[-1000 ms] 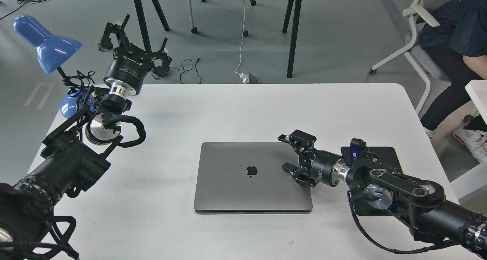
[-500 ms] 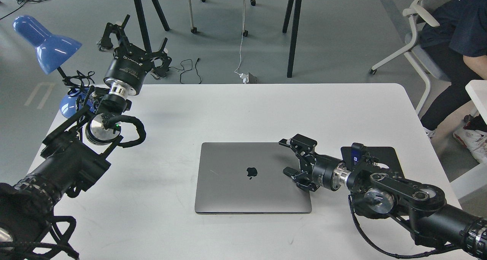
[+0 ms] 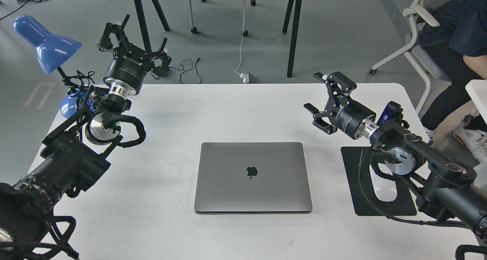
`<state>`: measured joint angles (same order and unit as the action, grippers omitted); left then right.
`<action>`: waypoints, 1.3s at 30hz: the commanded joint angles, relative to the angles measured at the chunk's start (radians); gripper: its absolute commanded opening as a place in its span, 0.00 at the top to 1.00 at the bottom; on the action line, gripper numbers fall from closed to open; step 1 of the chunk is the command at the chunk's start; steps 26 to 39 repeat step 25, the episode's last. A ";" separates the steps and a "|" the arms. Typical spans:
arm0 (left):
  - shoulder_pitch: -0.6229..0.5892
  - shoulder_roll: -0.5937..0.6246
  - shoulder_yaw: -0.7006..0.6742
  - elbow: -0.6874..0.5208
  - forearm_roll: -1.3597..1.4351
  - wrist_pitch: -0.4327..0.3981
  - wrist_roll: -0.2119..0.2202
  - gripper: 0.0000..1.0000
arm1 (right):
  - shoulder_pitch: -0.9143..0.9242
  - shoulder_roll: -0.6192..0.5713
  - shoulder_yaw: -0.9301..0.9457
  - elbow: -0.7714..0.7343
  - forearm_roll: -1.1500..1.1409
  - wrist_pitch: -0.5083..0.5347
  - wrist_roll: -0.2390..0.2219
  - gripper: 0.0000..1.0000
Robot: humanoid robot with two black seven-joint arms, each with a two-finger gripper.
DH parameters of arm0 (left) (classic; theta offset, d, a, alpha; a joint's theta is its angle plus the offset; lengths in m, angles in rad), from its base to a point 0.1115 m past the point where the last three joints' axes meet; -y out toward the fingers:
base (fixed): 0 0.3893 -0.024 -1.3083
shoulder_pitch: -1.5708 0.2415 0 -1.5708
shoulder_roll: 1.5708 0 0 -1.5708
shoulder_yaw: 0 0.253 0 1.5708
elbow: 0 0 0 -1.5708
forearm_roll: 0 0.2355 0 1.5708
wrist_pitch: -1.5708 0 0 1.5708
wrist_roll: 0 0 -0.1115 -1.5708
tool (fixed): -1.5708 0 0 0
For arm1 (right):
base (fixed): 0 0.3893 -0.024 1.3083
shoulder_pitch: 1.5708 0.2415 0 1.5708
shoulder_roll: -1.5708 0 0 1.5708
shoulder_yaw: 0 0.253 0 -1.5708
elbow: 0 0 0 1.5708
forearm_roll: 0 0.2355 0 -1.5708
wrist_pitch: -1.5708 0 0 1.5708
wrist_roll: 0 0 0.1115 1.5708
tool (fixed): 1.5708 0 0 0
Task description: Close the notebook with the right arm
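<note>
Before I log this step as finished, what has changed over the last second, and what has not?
The right gripper lifted off the notebook's right edge and pulled back up and to the right, jaws open and empty, uncovering the black mouse pad and white mouse. The notebook lies shut in the same spot; the left gripper and blue lamp have not moved.

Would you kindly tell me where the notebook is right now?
In the head view, the notebook lies closed and flat at the centre of the white table, with the black mouse pad to its right and the right gripper raised beyond its far right corner.
</note>
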<state>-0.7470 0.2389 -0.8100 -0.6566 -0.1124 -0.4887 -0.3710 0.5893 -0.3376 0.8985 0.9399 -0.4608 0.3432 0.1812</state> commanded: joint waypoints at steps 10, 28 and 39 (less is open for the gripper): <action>0.000 -0.001 0.000 0.000 -0.001 0.000 0.000 0.00 | -0.002 0.002 0.195 -0.104 0.313 0.111 -0.020 0.00; 0.000 -0.001 0.000 0.002 -0.001 0.000 0.000 0.00 | 0.070 0.032 0.212 -0.251 0.441 0.093 -0.040 0.00; 0.000 -0.001 0.000 0.002 -0.001 0.000 0.000 0.00 | 0.070 0.032 0.212 -0.251 0.441 0.093 -0.040 0.00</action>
